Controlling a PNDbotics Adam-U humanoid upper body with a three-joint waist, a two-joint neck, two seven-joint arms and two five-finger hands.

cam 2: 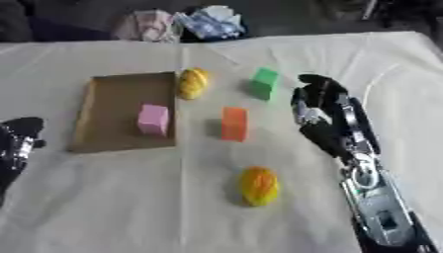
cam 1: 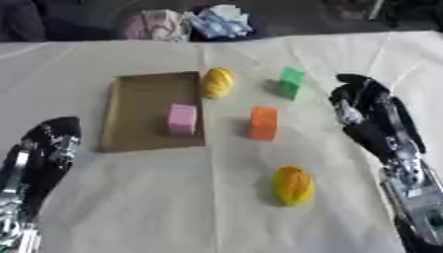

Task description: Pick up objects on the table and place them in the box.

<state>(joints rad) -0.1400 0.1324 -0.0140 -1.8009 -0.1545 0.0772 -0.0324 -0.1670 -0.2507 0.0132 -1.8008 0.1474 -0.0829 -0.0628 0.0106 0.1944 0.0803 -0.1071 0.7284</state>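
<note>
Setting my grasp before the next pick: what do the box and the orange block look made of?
The box looks like plain brown cardboard, matte, with low thin walls. The orange block has flat faces, square edges and even dull colour, so likely foam or painted wood; the look leaves that open.
</note>
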